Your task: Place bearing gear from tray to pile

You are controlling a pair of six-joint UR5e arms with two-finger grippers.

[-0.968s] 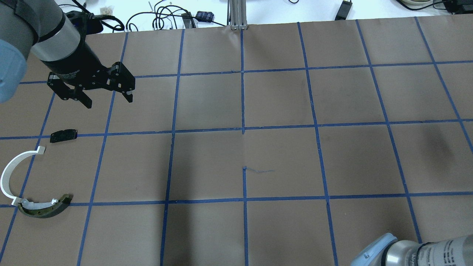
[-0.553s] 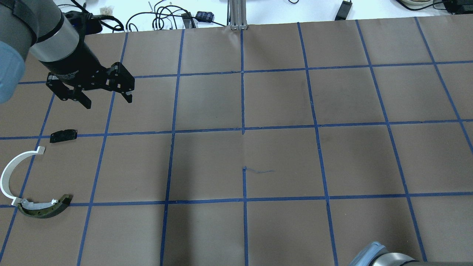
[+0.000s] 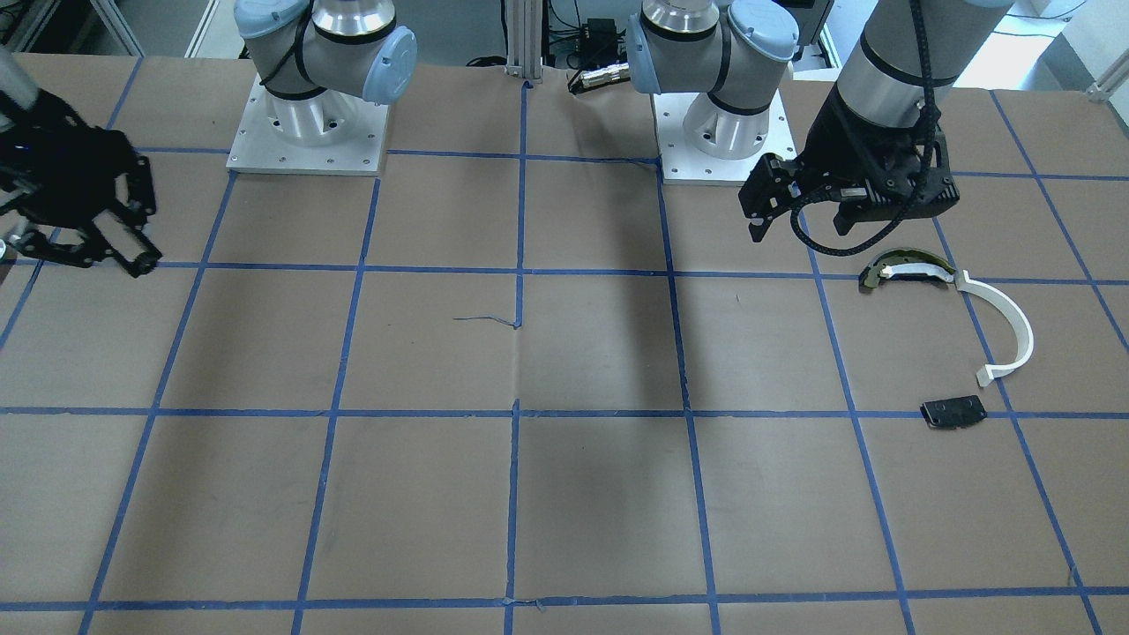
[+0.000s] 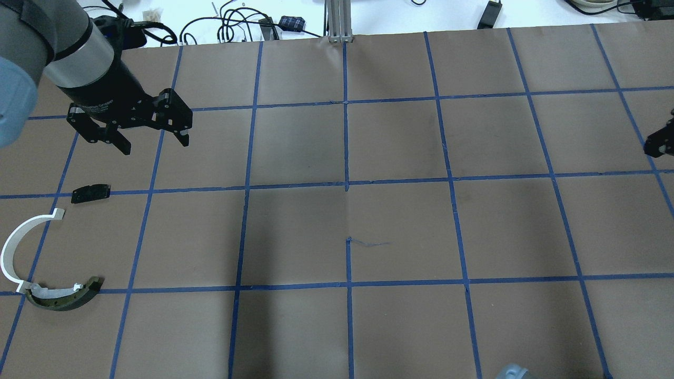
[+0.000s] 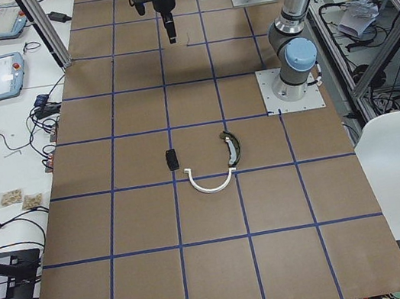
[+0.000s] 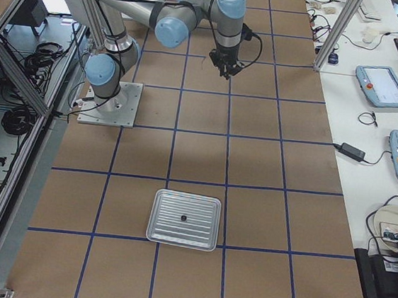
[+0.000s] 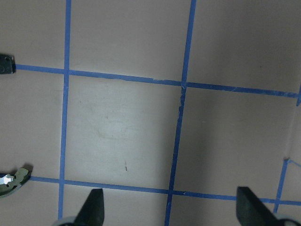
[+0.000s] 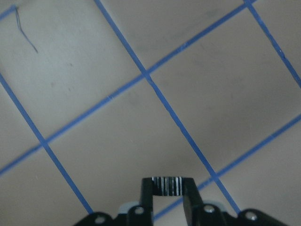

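Observation:
My right gripper (image 8: 167,190) is shut on a small striped bearing gear (image 8: 167,184) and holds it above the brown table. It shows at the right edge of the overhead view (image 4: 654,149) and at the left edge of the front view (image 3: 141,258). My left gripper (image 4: 155,146) is open and empty, hovering just beyond the pile. The pile lies at the table's left: a white half-ring strip (image 4: 13,247), a dark and cream arc piece (image 4: 63,297), a small black plate (image 4: 90,193). The metal tray (image 6: 161,234) holds one small dark part (image 6: 183,218).
Cables and power adapters (image 4: 292,22) lie beyond the table's far edge, beside an aluminium post (image 4: 339,21). The two arm bases (image 3: 309,132) stand on the robot's side of the table. Blue tape lines grid the brown table.
The right arm's elbow has left the bottom of the overhead view and the right gripper has come in at its right edge. The left gripper and the pile stay almost still.

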